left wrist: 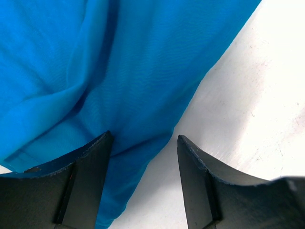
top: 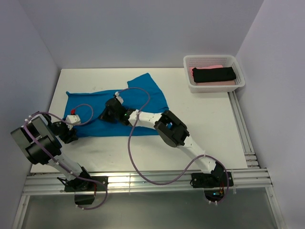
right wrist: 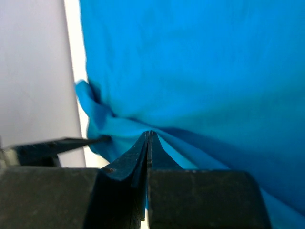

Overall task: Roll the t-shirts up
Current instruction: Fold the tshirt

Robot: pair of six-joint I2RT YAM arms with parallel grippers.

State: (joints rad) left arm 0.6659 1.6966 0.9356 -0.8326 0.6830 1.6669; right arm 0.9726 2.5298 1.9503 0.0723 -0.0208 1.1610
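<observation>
While the blue shirt (top: 143, 95) lies spread flat and unrolled over the left and middle of the counter (top: 214, 124), both arms are at it.

Left: the left pincer (left wrist: 144, 138) stands fairly wide and holds nothing. It sits low at the shirt's near-left edge. Cloth lies under the left finger and the gap, bare counter under the right finger. Cannot tell if the tips touch the cloth.

Middle: the right pincer (right wrist: 149, 133) is closed tight over the shirt's middle. A ridge of cloth bunches up at its tips. Probably a thin pinch of fabric, but I cannot confirm that cloth is between the fingers.

Right: the basket (top: 238, 85) is in the far right corner, well apart from both arms. The black shirt (top: 214, 75) lies on the pink shirt (top: 209, 67) inside it.

Judgement: the roll is not yet begun; this looks like setting up the grips.

Risks from here:
- The left pincer straddles the hem. If it closes as placed it may catch one layer at the very edge, or only counter, and the cloth slips out on the first pull.
- The right pinch is thin. A tug could free it, or drag the whole shirt sideways.
- The grips are uneven, one at an edge and one mid-body. Rolling from these would skew the roll and leave it loose.
- The bunch near the right tips may get rolled in as a lump.
</observation>
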